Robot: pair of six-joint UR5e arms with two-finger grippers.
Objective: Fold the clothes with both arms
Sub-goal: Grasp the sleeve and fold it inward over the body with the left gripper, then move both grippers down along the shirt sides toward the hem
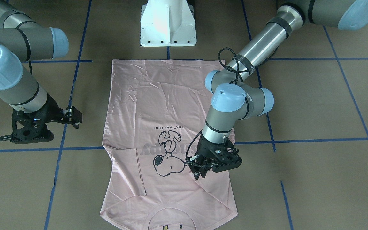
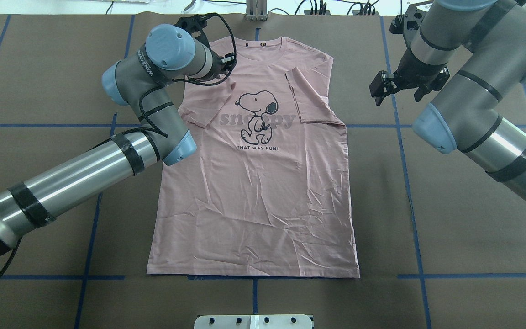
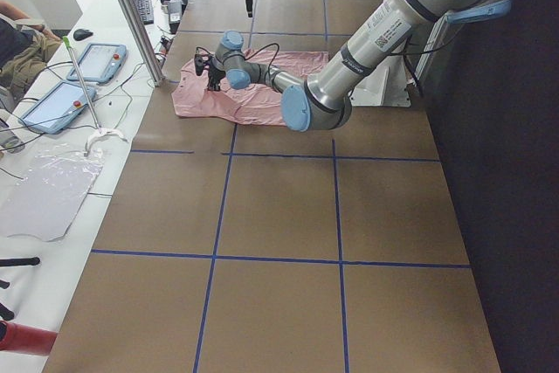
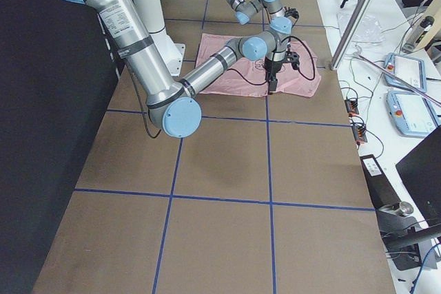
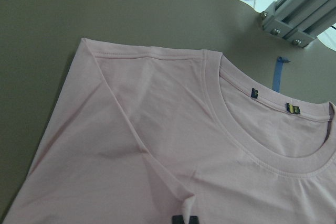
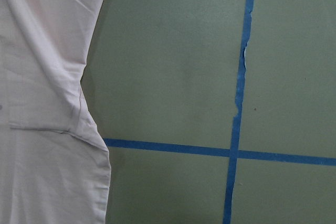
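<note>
Pink T-shirt (image 2: 254, 192) on the counter (image 2: 450, 228) is pinched beneath the left tool (image 1: 200, 171); the right tool (image 1: 72, 118) gapes alongside, apart.

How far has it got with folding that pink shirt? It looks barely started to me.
It is at an early stage. Done: the T-shirt lies flat, print up, with the right-side sleeve folded inward. In hand: the left tool is down on the left-side sleeve, apparently pinching it where it lies turned in. The right tool hangs beside the cloth, holding nothing. Left: the body is unfolded from hem to collar.
</note>
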